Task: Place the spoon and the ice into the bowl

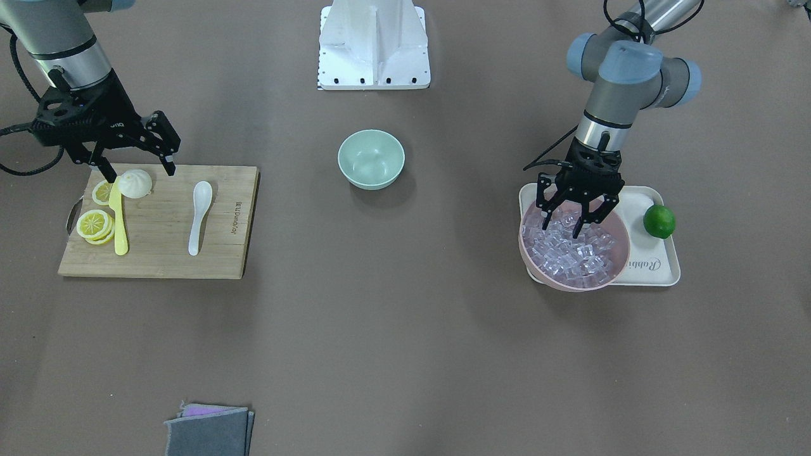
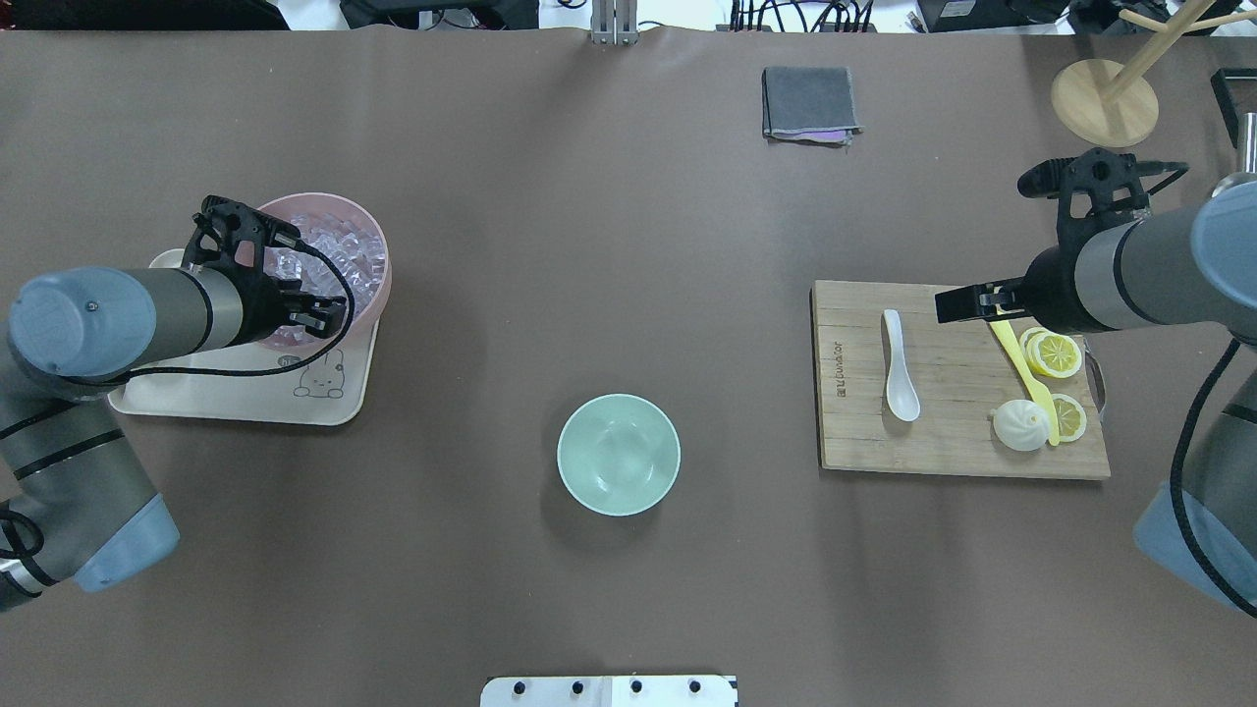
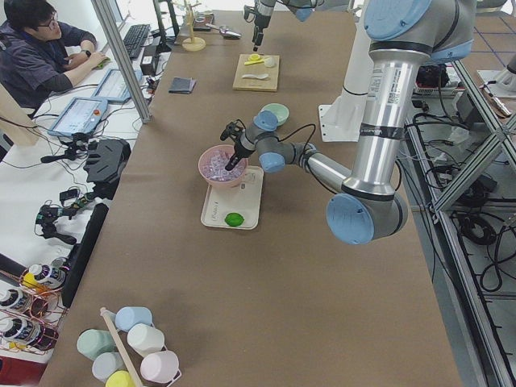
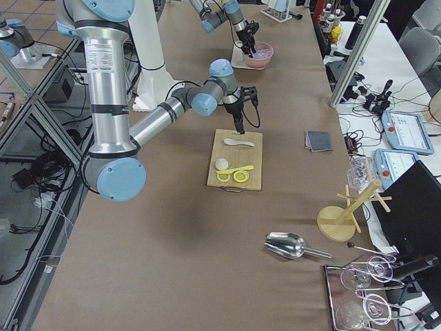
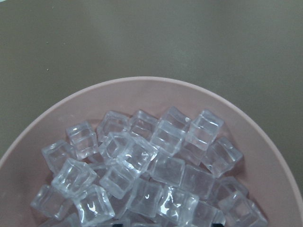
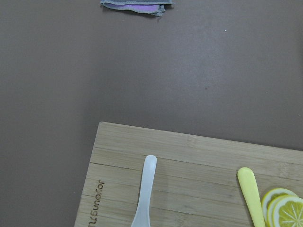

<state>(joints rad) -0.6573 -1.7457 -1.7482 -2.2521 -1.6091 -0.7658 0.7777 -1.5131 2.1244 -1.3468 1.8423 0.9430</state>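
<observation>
The white spoon (image 1: 199, 215) lies free on the wooden cutting board (image 1: 158, 256); it also shows in the overhead view (image 2: 899, 368) and the right wrist view (image 6: 144, 194). My right gripper (image 1: 140, 172) is open and empty, above the board's back edge beside the spoon. The mint-green bowl (image 1: 370, 158) stands empty mid-table (image 2: 619, 454). Clear ice cubes (image 1: 573, 250) fill a pink bowl (image 5: 156, 82). My left gripper (image 1: 564, 227) is open, its fingertips down among the ice (image 5: 142, 170), holding nothing that I can see.
The pink bowl sits on a cream tray (image 1: 659, 269) with a lime (image 1: 659, 221). A yellow knife (image 1: 118, 221), lemon slices (image 1: 94, 223) and a white bun (image 1: 136, 183) share the board. A grey cloth (image 1: 209, 430) lies at the operators' edge. The white robot base (image 1: 374, 47) stands behind the bowl.
</observation>
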